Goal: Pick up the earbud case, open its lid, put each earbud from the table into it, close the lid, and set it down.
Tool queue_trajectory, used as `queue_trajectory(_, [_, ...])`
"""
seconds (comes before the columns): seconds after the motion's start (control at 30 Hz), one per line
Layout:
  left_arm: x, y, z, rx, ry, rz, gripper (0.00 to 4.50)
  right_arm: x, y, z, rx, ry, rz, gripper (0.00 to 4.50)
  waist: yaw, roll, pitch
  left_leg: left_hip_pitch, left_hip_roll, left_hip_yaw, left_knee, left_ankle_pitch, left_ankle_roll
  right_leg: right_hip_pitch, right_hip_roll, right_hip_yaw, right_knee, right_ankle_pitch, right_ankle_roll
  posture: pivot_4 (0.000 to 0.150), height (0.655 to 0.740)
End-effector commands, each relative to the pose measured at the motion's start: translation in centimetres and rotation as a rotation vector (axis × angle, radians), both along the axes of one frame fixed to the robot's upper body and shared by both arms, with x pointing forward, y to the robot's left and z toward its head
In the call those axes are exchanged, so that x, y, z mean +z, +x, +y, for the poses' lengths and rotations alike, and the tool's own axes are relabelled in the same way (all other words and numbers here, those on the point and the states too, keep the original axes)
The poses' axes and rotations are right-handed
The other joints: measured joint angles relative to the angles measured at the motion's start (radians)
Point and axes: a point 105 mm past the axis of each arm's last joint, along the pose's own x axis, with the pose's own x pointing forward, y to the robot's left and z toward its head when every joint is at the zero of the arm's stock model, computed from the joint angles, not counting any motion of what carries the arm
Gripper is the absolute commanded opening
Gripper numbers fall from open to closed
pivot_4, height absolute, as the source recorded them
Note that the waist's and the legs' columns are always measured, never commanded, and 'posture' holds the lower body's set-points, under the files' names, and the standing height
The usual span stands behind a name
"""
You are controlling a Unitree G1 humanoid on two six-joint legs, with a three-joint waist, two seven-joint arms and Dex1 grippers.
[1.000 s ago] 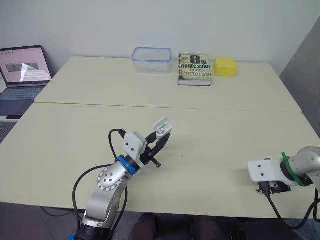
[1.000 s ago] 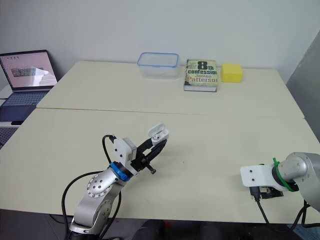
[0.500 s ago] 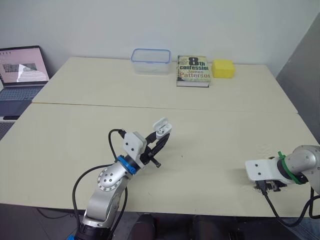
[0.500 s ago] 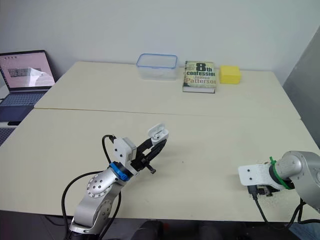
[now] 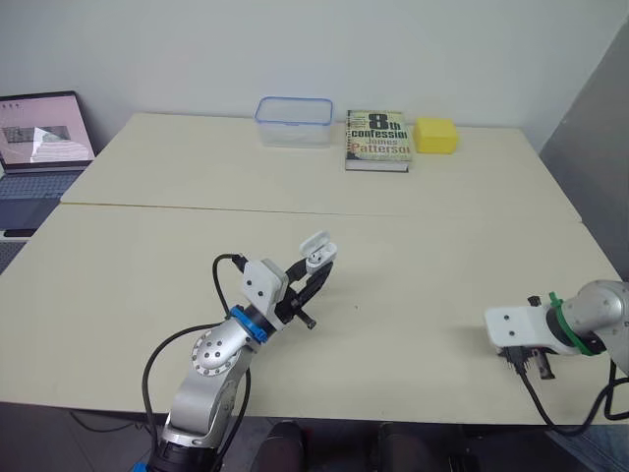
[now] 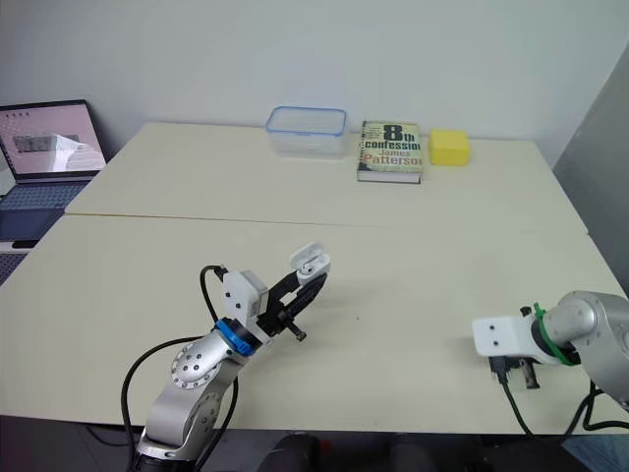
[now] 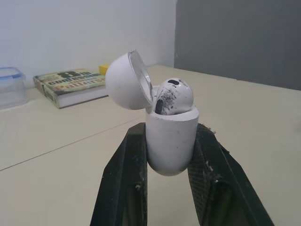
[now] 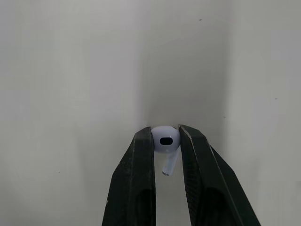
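Right pincer (image 8: pixel 165 134), low over the near right edge of the pale beige bench (image 5: pixel 413 265), is closed on a small white earbud (image 8: pixel 165 146). The two black fingers pinch only its rounded head, and the stem hangs free between them. Whether the bud has cleared the bench cannot be told.

Left pincer (image 5: pixel 316 275), further in and well apart from the right one, grips the rounded lower body of the white glossy earbud case (image 7: pixel 170 141). The case stands upright, its domed lid (image 7: pixel 124 80) is tipped open, and one white earbud (image 7: pixel 174 96) already sits inside.

Likely risks:
- The smooth, round head could squirt out of such a narrow pinch during the long carry across.
- A drop this close to the edge could send the bud off the bench.
- At the case, a badly angled stem would miss the empty socket.
- A knock against the lid could swing it shut or twist the slick case in its grip.

At the far side sit a clear plastic box with a blue rim (image 5: pixel 293 120), a paperback book (image 5: pixel 377 140) and a yellow block (image 5: pixel 435 135). An open laptop (image 5: pixel 39 138) stands off to the far left.
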Motion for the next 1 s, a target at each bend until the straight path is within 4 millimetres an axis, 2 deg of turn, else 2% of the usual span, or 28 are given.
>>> queue_trajectory(0.03, [1.4, -0.1, -0.2, -0.006, -0.024, -0.061, 0.77, 4.6, 1.2, 4.1, 0.084, 0.254, -0.141, 0.39, -0.004, 0.001, 0.001, 0.0, 0.0, 0.001, 0.0, 0.0, 0.0, 0.0, 0.0, 0.001, 0.0, 0.0, 0.0, 0.15, 0.74])
queue_trajectory(0.17, [1.9, 0.2, -0.5, -0.015, -0.044, -0.071, 0.77, 8.0, 1.5, 9.2, 0.196, 0.586, -0.29, 0.39, -0.002, 0.0, 0.002, -0.001, 0.001, 0.001, -0.001, 0.0, 0.0, -0.002, 0.001, 0.004, 0.0, 0.001, -0.002, 0.15, 0.74])
queue_trajectory(0.27, [2.0, 0.3, -0.8, -0.023, -0.051, -0.078, 0.77, 9.7, 1.9, 11.6, 0.207, 0.757, -0.397, 0.39, -0.002, 0.0, 0.002, -0.002, 0.0, 0.001, 0.0, 0.0, 0.0, -0.003, 0.001, 0.004, 0.0, 0.003, -0.004, 0.15, 0.74])
queue_trajectory(0.33, [2.2, 0.3, -1.0, -0.033, -0.054, -0.085, 0.77, 11.5, 2.7, 13.8, 0.19, 0.936, -0.505, 0.39, -0.003, 0.0, 0.002, -0.003, -0.001, 0.001, 0.0, 0.0, 0.0, -0.003, 0.0, 0.005, 0.001, 0.004, -0.003, 0.15, 0.74])
queue_trajectory(0.4, [2.3, 0.3, -1.2, -0.038, -0.055, -0.089, 0.77, 13.2, 3.1, 15.3, 0.168, 1.106, -0.562, 0.39, -0.005, 0.0, 0.002, -0.002, 0.0, 0.002, 0.0, 0.0, 0.0, -0.004, 0.001, 0.006, 0.001, 0.004, -0.002, 0.15, 0.74])
queue_trajectory(0.5, [2.3, 0.3, -1.3, -0.041, -0.055, -0.091, 0.77, 14.5, 3.6, 16.4, 0.141, 1.241, -0.609, 0.39, -0.007, 0.001, 0.002, 0.0, 0.001, 0.005, -0.001, 0.0, 0.0, -0.005, 0.002, 0.01, 0.002, 0.004, -0.002, 0.15, 0.74])
queue_trajectory(0.6, [2.3, 0.3, -1.3, -0.042, -0.054, -0.094, 0.77, 14.8, 3.8, 17.4, 0.123, 1.295, -0.613, 0.39, -0.006, 0.001, 0.002, 0.0, 0.001, 0.006, -0.001, 0.0, 0.0, -0.005, 0.003, 0.01, 0.002, 0.005, -0.003, 0.15, 0.74])
queue_trajectory(0.83, [2.4, 0.3, -1.4, -0.041, -0.056, -0.101, 0.77, 13.4, 3.1, 18.6, 0.122, 1.354, -0.542, 0.39, -0.006, 0.001, 0.002, 0.0, 0.001, 0.006, -0.001, 0.0, 0.0, -0.005, 0.003, 0.011, 0.003, 0.005, -0.003, 0.15, 0.74])
queue_trajectory(1.0, [2.4, 0.3, -1.4, -0.043, -0.057, -0.103, 0.77, 12.3, 2.6, 19.1, 0.15, 1.334, -0.522, 0.39, -0.006, 0.001, 0.002, 0.001, 0.002, 0.007, -0.001, 0.0, 0.0, -0.005, 0.003, 0.012, 0.003, 0.005, -0.003, 0.15, 0.74])
